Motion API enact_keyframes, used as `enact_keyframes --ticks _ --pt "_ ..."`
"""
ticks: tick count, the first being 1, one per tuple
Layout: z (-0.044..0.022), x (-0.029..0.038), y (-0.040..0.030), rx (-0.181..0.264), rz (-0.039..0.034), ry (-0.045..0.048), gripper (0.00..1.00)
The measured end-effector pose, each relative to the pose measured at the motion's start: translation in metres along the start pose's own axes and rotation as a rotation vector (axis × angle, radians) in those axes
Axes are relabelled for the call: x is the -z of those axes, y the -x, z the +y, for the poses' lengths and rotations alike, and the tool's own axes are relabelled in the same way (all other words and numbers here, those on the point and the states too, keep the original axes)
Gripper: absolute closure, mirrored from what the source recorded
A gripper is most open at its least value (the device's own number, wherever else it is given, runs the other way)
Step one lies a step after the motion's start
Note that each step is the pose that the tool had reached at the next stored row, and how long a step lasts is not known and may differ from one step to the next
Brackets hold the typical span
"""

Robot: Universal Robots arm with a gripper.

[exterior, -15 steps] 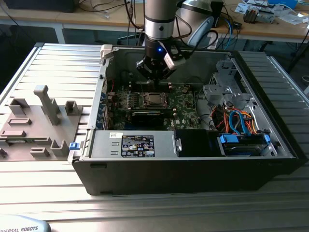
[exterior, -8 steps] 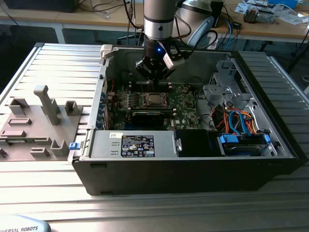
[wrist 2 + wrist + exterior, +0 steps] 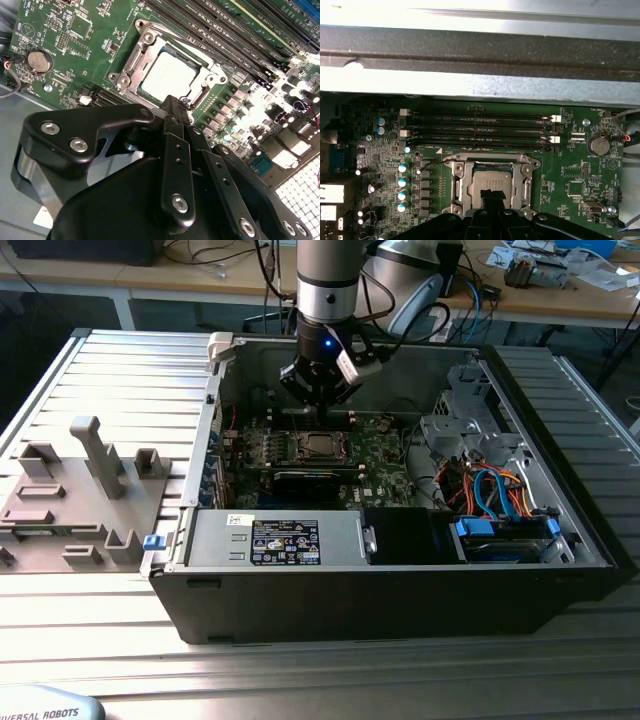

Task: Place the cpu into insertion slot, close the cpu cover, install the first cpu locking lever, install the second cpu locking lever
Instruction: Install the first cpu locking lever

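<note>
me: my gripper (image 3: 322,398) hangs inside the open computer case (image 3: 400,590), just over the far edge of the green motherboard (image 3: 385,465) in the exterior view.

jaws: pressed together, tips meeting in one narrow point with nothing between them. In the second wrist view the fingertips (image 3: 172,107) come together right at the near edge of the socket frame; the first wrist view shows the same dark tip (image 3: 492,195) over the edge of the chip.

cpu: the cpu (image 3: 167,76) is already lying flat in the insertion slot (image 3: 466,186), its dull silver top showing through the window in both wrist views (looks level to me, no corner sticking up).

cpu cover: the cpu cover (image 3: 145,42) is down flat around the chip, its metal frame bordering all sides.

levers: a thin wire lever (image 3: 432,162) runs out from one corner of the frame in the first wrist view; can't tell whether it's hooked down or loose.

neighbours: long black memory slots (image 3: 477,131) sit beside the socket toward the case wall, and a round coin battery (image 3: 598,145) sits well off to one side.

outside the case: a grey fixture tray (image 3: 75,500) with upright holders sits on the exterior view's left, on the ribbed metal table (image 3: 300,680).
</note>
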State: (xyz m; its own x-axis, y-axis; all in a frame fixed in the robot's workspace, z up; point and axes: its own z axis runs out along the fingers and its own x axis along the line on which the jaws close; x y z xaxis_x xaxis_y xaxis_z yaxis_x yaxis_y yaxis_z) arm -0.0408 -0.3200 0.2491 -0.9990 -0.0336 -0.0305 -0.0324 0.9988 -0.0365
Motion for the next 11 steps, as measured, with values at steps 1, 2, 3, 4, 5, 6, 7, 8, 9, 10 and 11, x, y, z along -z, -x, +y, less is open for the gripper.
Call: enact_keyframes --ticks 1,2,3,4,5,6,7,8,9,10,11 --pt "0.0000 -0.0001 -0.0004 0.000 0.0000 0.0000 0.89" --pt "0.0000 -0.0001 -0.0009 0.000 0.0000 0.0000 0.89" --pt "0.0000 -0.0002 -0.0013 0.000 0.0000 0.0000 0.89" --pt "0.0001 -0.0002 -0.0015 0.000 0.0000 0.0000 0.89" --pt "0.0001 -0.0002 -0.0018 0.000 0.0000 0.0000 0.89" --pt "0.0001 -0.0002 -0.0021 0.000 0.0000 0.0000 0.89" --pt "0.0001 -0.0003 -0.0024 0.000 0.0000 0.0000 0.89" --pt "0.0001 -0.0003 -0.0027 0.000 0.0000 0.0000 0.89" --pt "0.0001 -0.0003 -0.0030 0.000 0.0000 0.0000 0.89" --pt "0.0001 -0.0003 -0.0033 0.000 0.0000 0.0000 0.89" --pt "0.0001 -0.0003 -0.0036 0.000 0.0000 0.0000 0.89"
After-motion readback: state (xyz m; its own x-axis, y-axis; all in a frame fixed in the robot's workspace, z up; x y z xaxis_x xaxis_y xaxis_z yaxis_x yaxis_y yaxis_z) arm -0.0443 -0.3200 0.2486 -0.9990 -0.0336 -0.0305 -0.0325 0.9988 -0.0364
